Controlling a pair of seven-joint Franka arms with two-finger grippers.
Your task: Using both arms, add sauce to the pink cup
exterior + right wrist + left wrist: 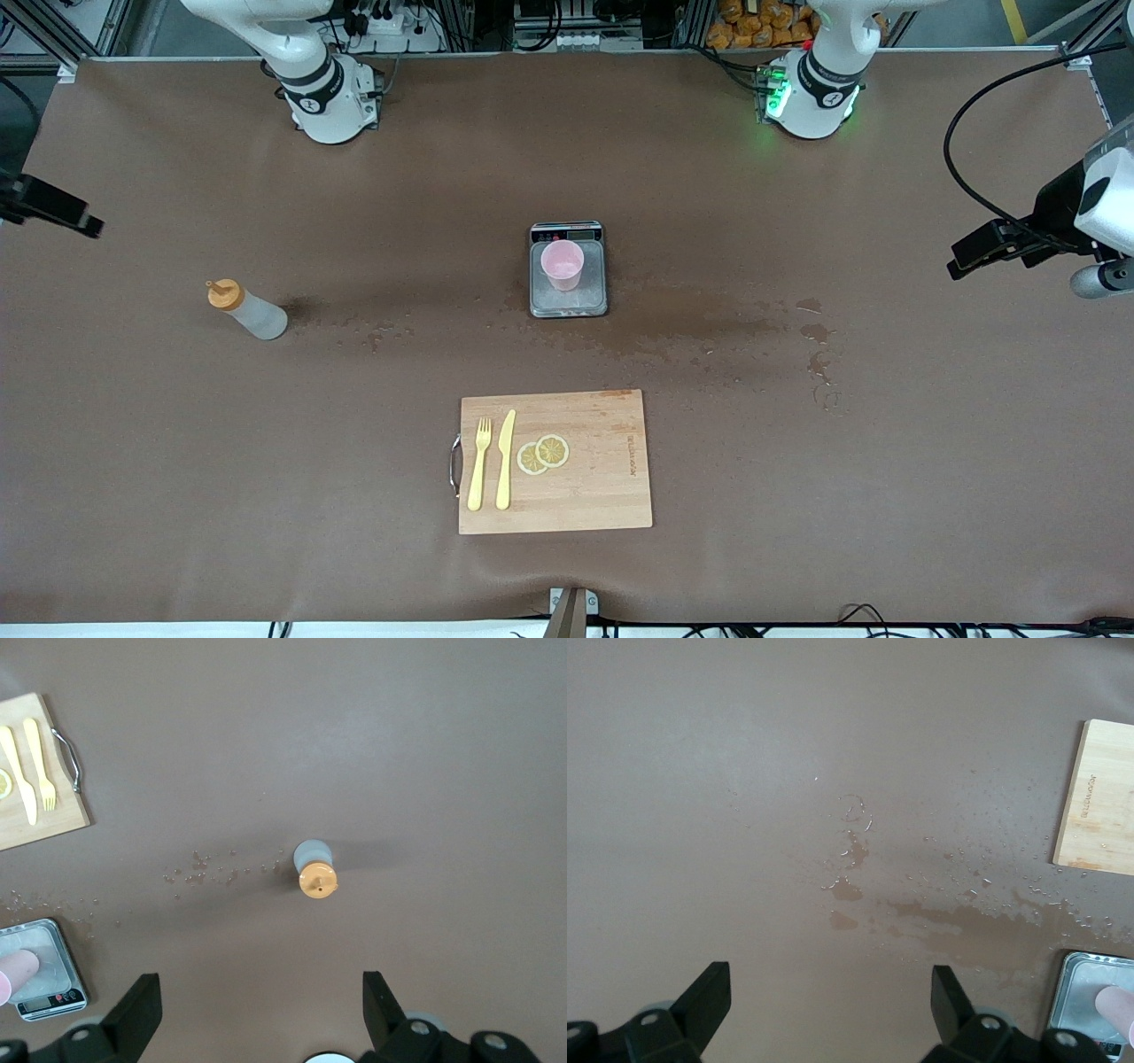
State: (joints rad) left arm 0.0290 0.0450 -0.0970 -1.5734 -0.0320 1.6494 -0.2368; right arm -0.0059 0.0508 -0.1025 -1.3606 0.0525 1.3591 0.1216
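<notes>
1. I see the cutting board (555,461) at lower centre of the front view.
2. The scale (568,270) at centre carries the pink cup (563,264).
3. The sauce bottle (248,309) stands upright at centre left, capped.
4. Left gripper (831,1005) and right gripper (262,1010) hang high, fingers apart, holding nothing. Whether sauce is in the cup, I cannot tell.

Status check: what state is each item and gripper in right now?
Pink plastic cup: upright on the scale, looks empty.
Orange-capped squeeze bottle: upright, capped, untouched.
Small digital scale: display lit.
Left gripper: fingers open, above the wet table.
Right gripper: fingers open, above the bottle.
</notes>
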